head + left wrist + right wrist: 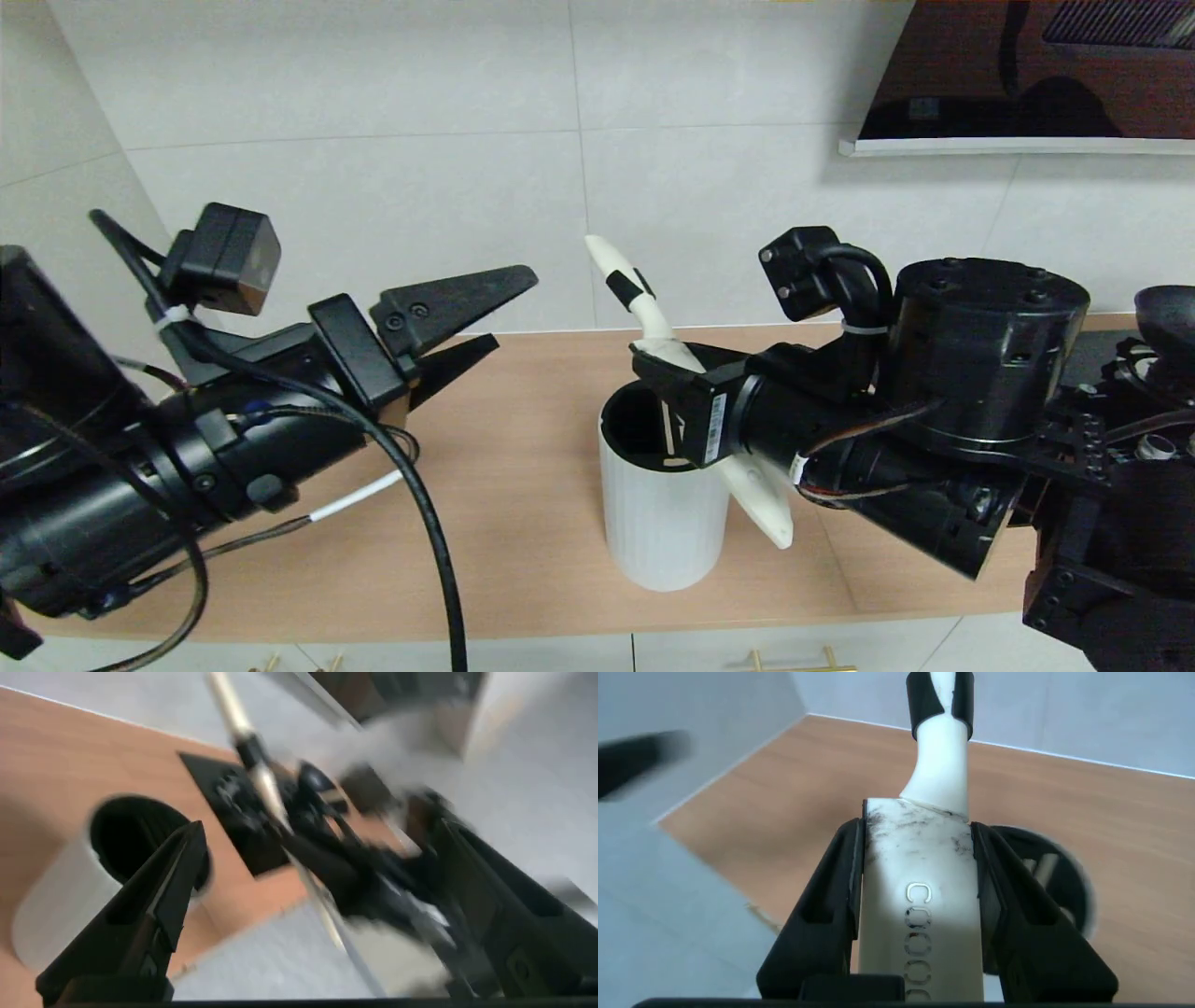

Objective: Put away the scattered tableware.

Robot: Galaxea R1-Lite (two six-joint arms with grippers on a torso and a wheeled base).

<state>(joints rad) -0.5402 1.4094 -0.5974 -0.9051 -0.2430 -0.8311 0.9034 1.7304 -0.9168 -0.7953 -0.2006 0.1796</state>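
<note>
The job looks partway done: the white utensil (pixel 648 314) is not yet in the white holder (pixel 663 527) on the bench (pixel 523 523), but hangs over its rim, the right gripper (pixel 686 373) fingers clamped on its middle. It slants, banded handle up toward the wall, broad end down beside the holder. The left gripper (pixel 513 310) hangs aside, fingers apart.

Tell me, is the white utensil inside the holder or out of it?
Out. The right gripper clamps the white utensil, tilted over the white holder; its broad end hangs outside the rim, beside the holder's wall.
</note>
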